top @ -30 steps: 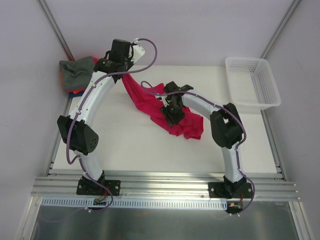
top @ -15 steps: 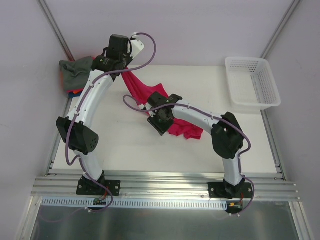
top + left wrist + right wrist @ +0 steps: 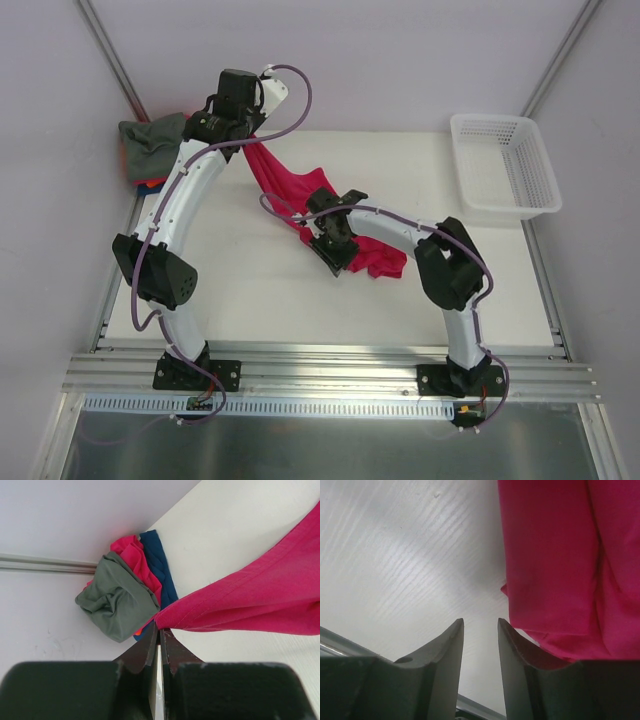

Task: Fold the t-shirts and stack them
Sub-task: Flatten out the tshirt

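White counter [image 3: 250,290] is carrying one crimson t-shirt [image 3: 260,600], running from the far left toward the middle. Your left jaws are pinching its far corner up. Your right jaws are standing apart, holding nothing, just beside the near hem. Try sliding them onto that hem, then pulling it flat. Waiting in the far left corner: one grey-green shirt [image 3: 117,602], one red shirt [image 3: 131,555], one dark blue shirt [image 3: 160,565]. One basket [image 3: 462,160] is sitting far right.

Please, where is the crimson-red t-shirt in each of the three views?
Top external: the red t-shirt runs diagonally from upper left to the centre.
Left wrist: the red t-shirt fills the right half, narrowing to a corner at the left gripper.
Right wrist: the red t-shirt covers the right side, top to bottom.
Shared landmark: the white table top under it, seen in all three.
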`<move>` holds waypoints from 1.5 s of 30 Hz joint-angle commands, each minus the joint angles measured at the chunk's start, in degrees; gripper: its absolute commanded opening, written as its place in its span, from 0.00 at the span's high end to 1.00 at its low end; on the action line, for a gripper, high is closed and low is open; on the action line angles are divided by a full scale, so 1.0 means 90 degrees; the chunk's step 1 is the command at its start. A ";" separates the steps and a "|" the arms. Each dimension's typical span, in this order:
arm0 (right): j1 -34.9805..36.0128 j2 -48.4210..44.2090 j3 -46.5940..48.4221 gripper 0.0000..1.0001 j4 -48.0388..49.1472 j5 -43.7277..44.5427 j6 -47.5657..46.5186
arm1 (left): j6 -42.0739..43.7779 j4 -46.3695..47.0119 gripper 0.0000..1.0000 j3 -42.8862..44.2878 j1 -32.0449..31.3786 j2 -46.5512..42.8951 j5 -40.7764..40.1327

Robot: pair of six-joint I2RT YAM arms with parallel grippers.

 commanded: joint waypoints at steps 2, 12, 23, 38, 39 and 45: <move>0.0050 0.0165 0.0374 0.63 -0.0120 -0.0018 -0.0021 | -0.0110 0.0037 1.00 0.0189 0.0085 -0.0179 0.0102; 0.0031 0.0448 0.0550 0.59 -0.0072 0.0147 -0.0138 | -0.0149 0.0027 1.00 0.0180 0.0104 -0.0179 0.0141; -0.0115 0.0751 0.0775 0.55 -0.0052 0.0401 -0.0285 | -0.0198 0.0008 1.00 0.0160 0.0114 -0.0199 0.0161; -0.0360 0.0995 0.0843 0.87 -0.0023 0.0860 -0.0480 | -0.0227 -0.0022 1.00 0.0160 0.0114 -0.0189 0.0161; -0.0350 0.0995 0.0892 0.91 -0.0032 0.0870 -0.0480 | -0.0227 -0.0012 1.00 0.0160 0.0114 -0.0189 0.0161; -0.0360 0.0830 0.1146 0.96 -0.0208 0.1290 -0.0587 | -0.0246 -0.0022 1.00 0.0189 0.0114 -0.0131 0.0180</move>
